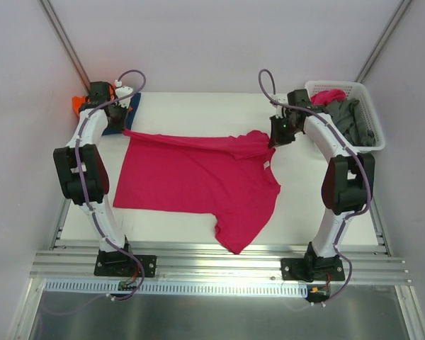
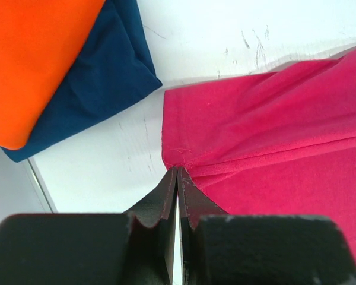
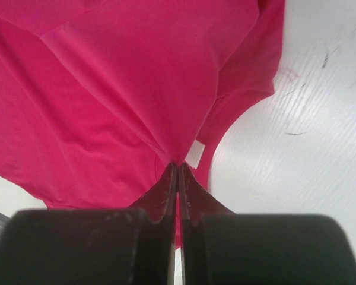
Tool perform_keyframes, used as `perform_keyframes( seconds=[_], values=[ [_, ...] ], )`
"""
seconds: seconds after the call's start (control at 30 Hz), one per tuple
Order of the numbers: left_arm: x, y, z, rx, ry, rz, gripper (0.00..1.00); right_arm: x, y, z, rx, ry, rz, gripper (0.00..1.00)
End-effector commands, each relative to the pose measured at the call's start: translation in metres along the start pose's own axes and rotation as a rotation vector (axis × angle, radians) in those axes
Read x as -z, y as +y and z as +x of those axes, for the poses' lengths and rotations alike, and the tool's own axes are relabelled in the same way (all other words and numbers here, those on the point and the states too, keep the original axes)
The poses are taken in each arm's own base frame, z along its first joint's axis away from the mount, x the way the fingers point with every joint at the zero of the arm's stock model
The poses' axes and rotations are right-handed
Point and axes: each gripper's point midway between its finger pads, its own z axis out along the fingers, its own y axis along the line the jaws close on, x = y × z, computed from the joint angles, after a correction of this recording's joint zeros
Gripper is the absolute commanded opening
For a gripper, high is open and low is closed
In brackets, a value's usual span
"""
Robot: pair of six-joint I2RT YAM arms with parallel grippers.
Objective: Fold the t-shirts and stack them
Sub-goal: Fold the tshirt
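Across the middle of the overhead view we see the magenta t-shirt (image 1: pixel 198 180) spread on the white table (image 1: pixel 304 205). One sleeve trails toward the lower centre, and the upper edge is drawn into a band between the two arms. At the upper left, the left gripper (image 2: pixel 177 173) is pressed together on the shirt's corner, and the cloth puckers right at its tips. In the upper left corner of the left wrist view, the orange t-shirt (image 2: pixel 35 59) lies on the dark blue t-shirt (image 2: pixel 110 80), both folded and apart from the magenta cloth. At the upper right, the right gripper (image 3: pixel 178 167) is clamped on the magenta cloth just beside the neckline and its small white label (image 3: pixel 195 153). The white basket (image 1: pixel 340 84) at the far right holds a grey t-shirt (image 1: pixel 350 120).

We judge this to be near the end of a fold of the held edge. To do it well, we should move both grippers at one pace and one height, so the edge runs straight and taut without stretching. We should then lay it parallel to the lower hem. The right pinch sits near the collar, not at an outer corner, so the cloth beyond it may droop and crease. We should also steer the left corner clear of the folded pile.
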Motion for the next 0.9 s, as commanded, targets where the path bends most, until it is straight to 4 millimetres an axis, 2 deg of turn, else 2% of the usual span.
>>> perform_keyframes(
  seconds=[0.0,0.37,0.5,0.63,0.87],
  values=[
    [0.022,0.001,-0.011,0.014,-0.048,-0.013,0.0,0.019,0.016,0.003,0.006,-0.023,-0.025,0.0],
    [0.012,-0.003,0.011,0.027,0.011,-0.003,0.0,0.006,0.017,0.006,0.03,0.003,-0.022,0.0],
    [0.015,-0.004,0.016,0.023,0.023,-0.01,0.0,0.008,0.019,0.005,0.024,0.0,-0.026,0.0],
    [0.018,0.001,0.018,0.022,0.026,-0.027,0.0,0.019,0.025,0.002,0.019,-0.02,-0.035,0.0],
    [0.015,0.003,0.023,0.036,0.044,-0.034,0.0,0.017,0.024,0.025,0.015,0.027,-0.04,0.0]
  ],
)
